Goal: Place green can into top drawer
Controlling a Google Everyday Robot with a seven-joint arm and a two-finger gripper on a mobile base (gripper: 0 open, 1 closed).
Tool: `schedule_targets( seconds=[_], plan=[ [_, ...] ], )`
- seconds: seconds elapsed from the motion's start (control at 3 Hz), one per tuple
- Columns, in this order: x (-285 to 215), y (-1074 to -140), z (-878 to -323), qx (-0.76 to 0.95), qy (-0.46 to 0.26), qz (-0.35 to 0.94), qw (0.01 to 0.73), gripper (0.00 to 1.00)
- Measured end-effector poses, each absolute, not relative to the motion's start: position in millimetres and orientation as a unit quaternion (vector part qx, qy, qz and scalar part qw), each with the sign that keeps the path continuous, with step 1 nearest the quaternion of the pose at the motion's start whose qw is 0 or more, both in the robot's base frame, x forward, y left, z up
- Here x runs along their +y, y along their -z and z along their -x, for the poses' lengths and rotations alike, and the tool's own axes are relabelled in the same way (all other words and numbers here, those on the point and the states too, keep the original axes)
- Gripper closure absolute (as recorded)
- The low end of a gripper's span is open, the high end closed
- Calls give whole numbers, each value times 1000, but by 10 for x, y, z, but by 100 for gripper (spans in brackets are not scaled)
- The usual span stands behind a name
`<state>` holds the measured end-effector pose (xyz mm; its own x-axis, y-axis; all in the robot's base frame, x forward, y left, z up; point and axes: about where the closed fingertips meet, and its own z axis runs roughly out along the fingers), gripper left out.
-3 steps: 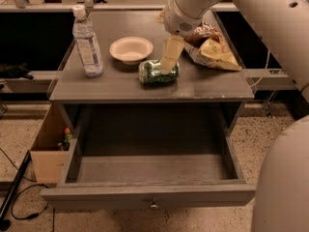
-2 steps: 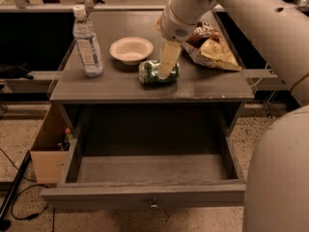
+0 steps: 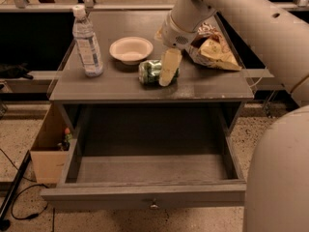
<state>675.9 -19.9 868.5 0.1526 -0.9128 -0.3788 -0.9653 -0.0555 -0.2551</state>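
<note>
The green can (image 3: 149,72) lies on its side on the grey tabletop (image 3: 111,86), near the front edge, just in front of the white bowl. My gripper (image 3: 166,74) reaches down from the upper right and sits at the can's right end, covering part of it. The top drawer (image 3: 145,193) is pulled wide open below the tabletop. Its inside is bare and its small round knob (image 3: 153,206) shows on the front panel.
A clear water bottle (image 3: 87,42) stands at the tabletop's left. A white bowl (image 3: 131,50) sits behind the can. Crumpled snack bags (image 3: 212,50) lie at the right. A cardboard box (image 3: 48,149) stands on the floor left of the drawer, with a cable beside it.
My gripper has come down and slightly left onto the can's right end. The can, the bottle, the bowl and the drawer have not moved.
</note>
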Motion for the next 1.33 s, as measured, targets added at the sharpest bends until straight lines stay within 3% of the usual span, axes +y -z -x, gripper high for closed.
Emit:
schedule_targets(
  seconds=[1.0,1.33],
  plan=[
    [-361,-8469,-6676,675,-68,705,209,0],
    [-361,-8468,-6676,675,-68,705,209,22]
  ],
)
